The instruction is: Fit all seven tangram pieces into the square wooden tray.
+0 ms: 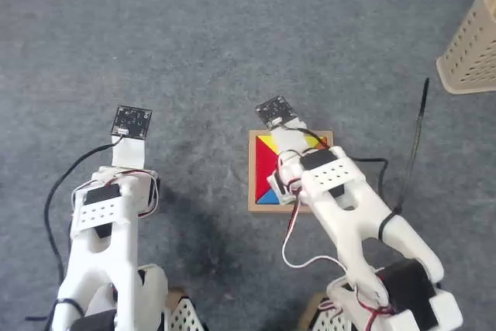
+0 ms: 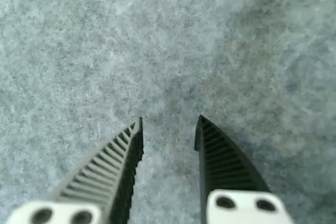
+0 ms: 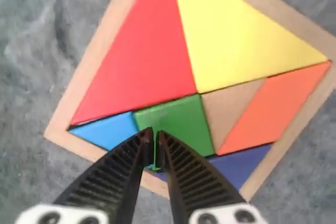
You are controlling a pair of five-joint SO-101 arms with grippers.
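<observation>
- The right gripper [image 3: 154,132] is shut and empty over the near edge of the green square wooden piece [image 3: 176,121], lying mid-frame in the square wooden tray [image 3: 94,61].
- The left gripper [image 2: 169,121], jaws spread, is hovering over grey carpet [image 2: 157,35], well apart.

Lighting was pretty even and soft, looked like it came from overhead, the wooden tray [image 3: 84,77] came out bright, with only faint fuzzy shadows on the grey mat [image 1: 201,75] beside the left arm [image 1: 101,230].
</observation>
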